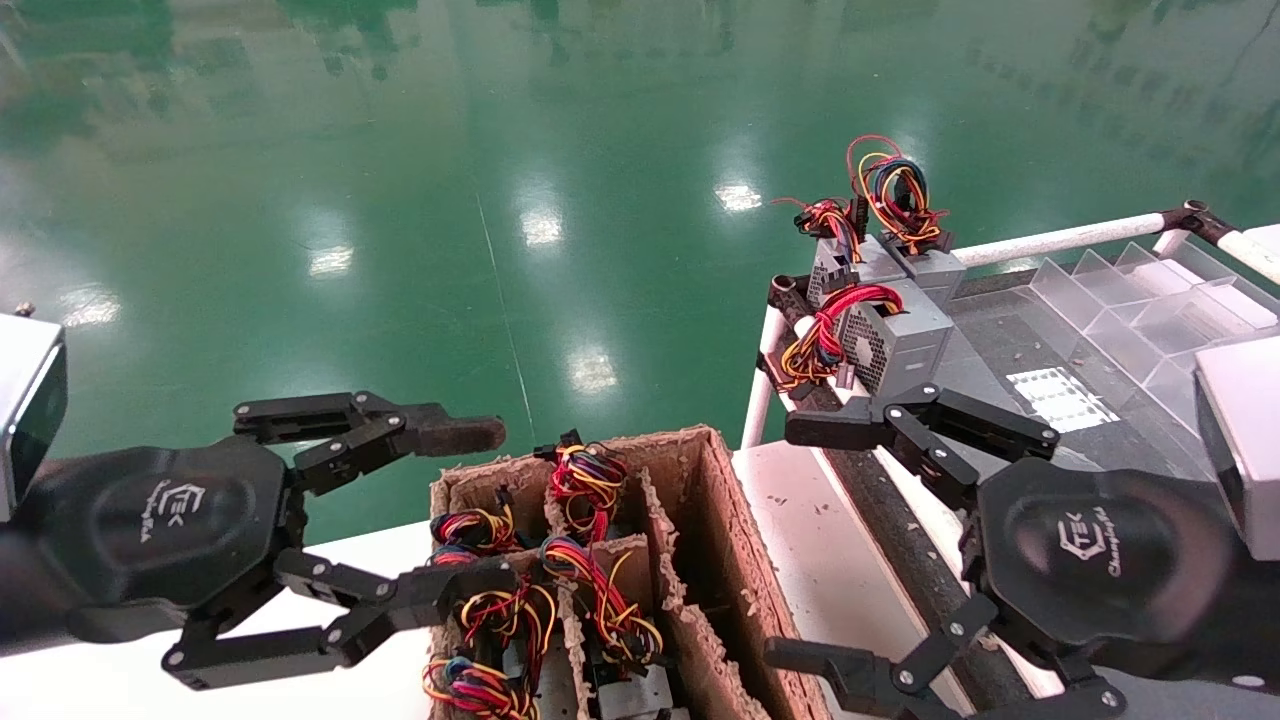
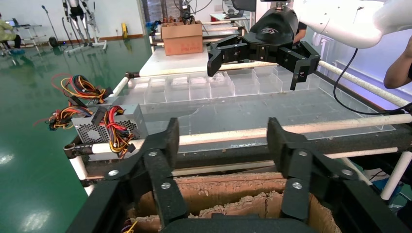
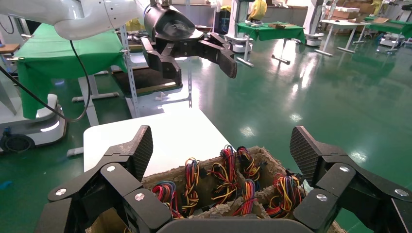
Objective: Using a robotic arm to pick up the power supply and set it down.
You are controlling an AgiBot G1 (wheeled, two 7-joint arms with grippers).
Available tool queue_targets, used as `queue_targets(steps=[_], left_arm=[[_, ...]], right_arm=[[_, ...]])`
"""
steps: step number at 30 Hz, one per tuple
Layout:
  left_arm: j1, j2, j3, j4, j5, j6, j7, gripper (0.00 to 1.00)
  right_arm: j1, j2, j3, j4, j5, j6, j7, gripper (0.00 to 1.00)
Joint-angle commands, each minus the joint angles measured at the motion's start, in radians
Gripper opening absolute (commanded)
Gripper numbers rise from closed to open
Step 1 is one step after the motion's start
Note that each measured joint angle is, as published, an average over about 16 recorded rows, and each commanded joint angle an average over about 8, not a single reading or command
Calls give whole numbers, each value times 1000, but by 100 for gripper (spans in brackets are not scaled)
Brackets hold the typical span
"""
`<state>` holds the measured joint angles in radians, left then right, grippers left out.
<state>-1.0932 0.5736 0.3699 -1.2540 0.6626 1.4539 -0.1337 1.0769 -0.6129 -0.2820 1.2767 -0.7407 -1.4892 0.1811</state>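
The left end effector hangs with its fingers spread wide and nothing between them, over the left edge of a cardboard box; the right end effector is likewise spread and unloaded, over the strip between that box and a pipe-framed rack. Open air lies between both sets of fingers, and the green floor beyond the tabletop is bare. The cardboard box is split by ragged dividers into compartments; those on the left hold grey units topped with red, yellow, orange and blue wire bundles, while the rightmost compartment shows no contents. On the rack's near corner stand grey boxes: the power supply, slim and plain with a tall wire loop, sits behind and touching a mesh-sided box whose red wires droop over the rail. Clear plastic dividers fill the rack farther right. Each hexagonal palm carries a white "TEK" logo.
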Motion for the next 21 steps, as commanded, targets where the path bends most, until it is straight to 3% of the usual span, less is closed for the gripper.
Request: queue_targets(steps=[1, 12, 21], left_arm=[[0, 0, 0, 0, 0, 0, 0, 0], [0, 0, 0, 0, 0, 0, 0, 0], [0, 0, 0, 0, 0, 0, 0, 0]], right_arm=[[1, 1, 1, 1, 6, -4, 3, 100], [-5, -31, -42, -2, -96, 56, -4, 100], [23, -107, -136, 11, -206, 35, 34, 100]])
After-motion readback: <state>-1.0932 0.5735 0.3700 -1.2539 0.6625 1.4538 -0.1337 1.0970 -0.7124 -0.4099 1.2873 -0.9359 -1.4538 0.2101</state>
